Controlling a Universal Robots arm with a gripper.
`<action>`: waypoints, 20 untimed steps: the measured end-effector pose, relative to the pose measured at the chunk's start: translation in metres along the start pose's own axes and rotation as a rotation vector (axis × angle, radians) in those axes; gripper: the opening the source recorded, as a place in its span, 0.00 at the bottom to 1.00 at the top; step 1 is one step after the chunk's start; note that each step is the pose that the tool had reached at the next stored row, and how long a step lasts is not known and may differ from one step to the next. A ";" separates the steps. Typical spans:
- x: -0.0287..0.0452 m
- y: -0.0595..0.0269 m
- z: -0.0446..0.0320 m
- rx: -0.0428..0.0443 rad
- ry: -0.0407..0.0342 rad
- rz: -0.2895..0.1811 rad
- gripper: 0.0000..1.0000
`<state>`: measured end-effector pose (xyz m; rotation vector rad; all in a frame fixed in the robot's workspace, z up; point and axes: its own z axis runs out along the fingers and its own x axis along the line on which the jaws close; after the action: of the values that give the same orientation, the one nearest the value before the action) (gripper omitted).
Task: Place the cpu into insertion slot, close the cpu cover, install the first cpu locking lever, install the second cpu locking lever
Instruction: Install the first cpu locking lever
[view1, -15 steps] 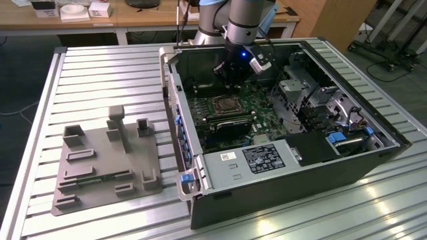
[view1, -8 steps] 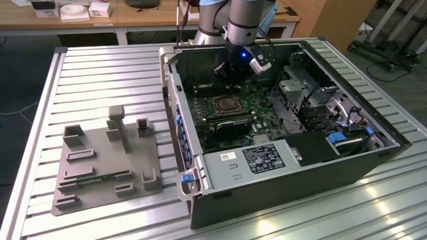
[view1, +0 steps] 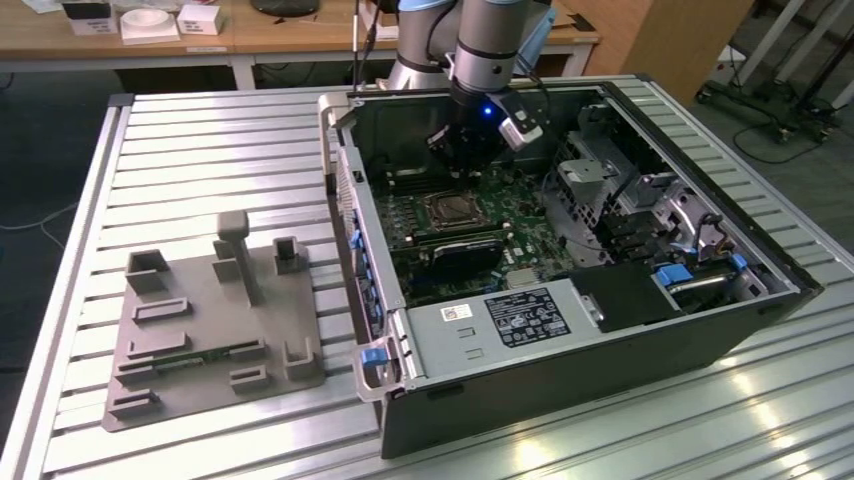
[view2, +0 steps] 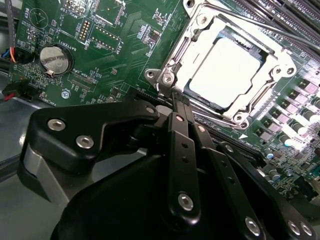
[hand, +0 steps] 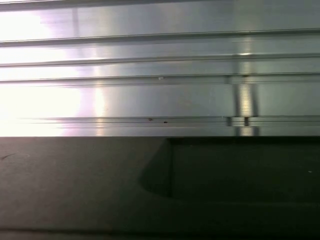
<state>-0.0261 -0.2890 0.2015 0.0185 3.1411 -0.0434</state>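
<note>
In the exterior view my gripper (view1: 461, 165) hangs inside the open computer case, just above the insertion slot (view1: 454, 210) on the green board. In the second wrist view the cpu (view2: 227, 72) lies flat in the slot, its silvery top showing. The cpu cover (view2: 197, 37) lies down around it as a metal frame. A thin locking lever (view2: 260, 27) runs along the far side of the socket. My black fingers (view2: 182, 130) are together, and the gripper (view2: 175, 98) is shut at the socket's corner (view2: 165, 77). Whether anything is pinched there I cannot tell.
Long black memory slots (view2: 285, 15) flank the socket, and a coin battery (view2: 55, 59) sits on the board. The power supply (view1: 527, 315) and drive cages (view1: 627, 190) crowd the case. A grey fixture plate (view1: 214, 320) lies on the slatted table (hand: 150, 90).
</note>
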 end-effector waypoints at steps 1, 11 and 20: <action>0.0000 -0.0001 0.0001 0.0002 0.0000 0.000 0.10; 0.0000 -0.0009 0.0012 0.0136 -0.0001 0.005 0.10; 0.0000 -0.0009 -0.0004 0.0202 -0.0003 0.007 0.10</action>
<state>-0.0261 -0.2899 0.2019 0.0299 3.1401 -0.0750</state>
